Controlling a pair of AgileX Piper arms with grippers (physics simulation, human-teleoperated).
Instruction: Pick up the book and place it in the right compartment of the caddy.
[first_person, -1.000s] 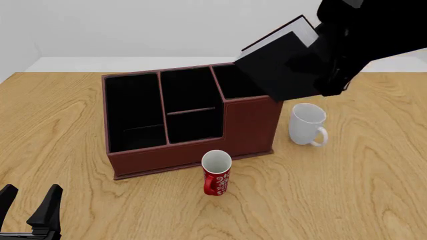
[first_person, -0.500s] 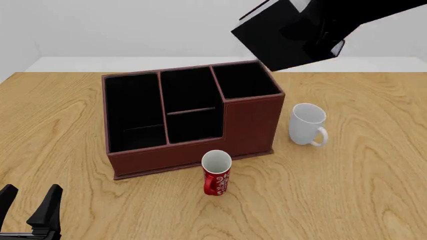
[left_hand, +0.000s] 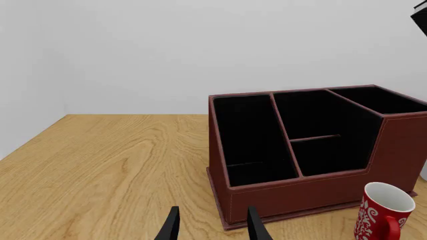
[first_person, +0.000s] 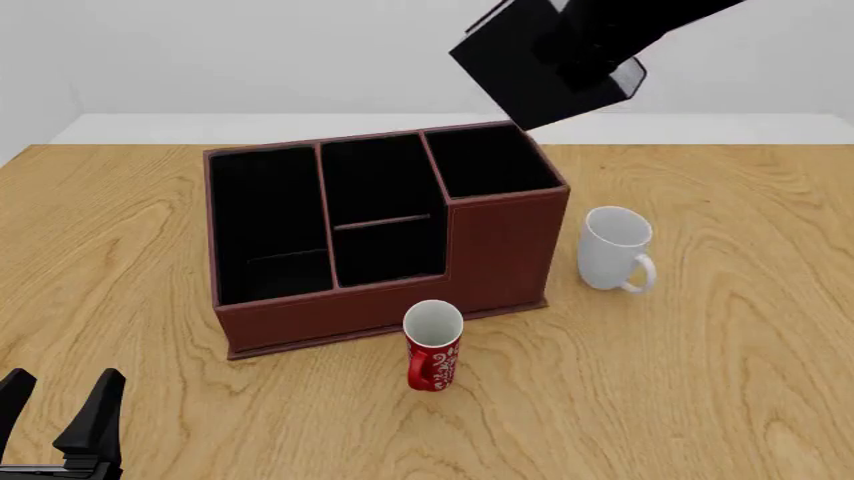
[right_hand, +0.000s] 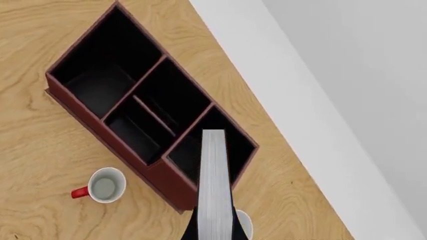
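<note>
The black book (first_person: 527, 65) hangs tilted in the air, held by my right gripper (first_person: 587, 55), just above and behind the caddy's right compartment (first_person: 487, 160). In the right wrist view its white page edges (right_hand: 213, 185) run out from between the shut fingers, over the square right compartment (right_hand: 240, 145). The reddish-brown caddy (first_person: 501, 250) stands mid-table and also shows in the left wrist view (left_hand: 300, 195). My left gripper (first_person: 63, 385) is open and empty, low at the near left edge, well short of the caddy (left_hand: 213, 215).
A red patterned mug (first_person: 433, 350) stands right in front of the caddy. A white mug (first_person: 614, 248) stands to the caddy's right. The caddy's long undivided section (first_person: 267, 225) is on the left and the crossbar section (first_person: 384, 220) is in the middle.
My right arm has lifted the book higher and carried it a little to the left, from low against the right compartment to above its back edge. The left arm has not moved.
</note>
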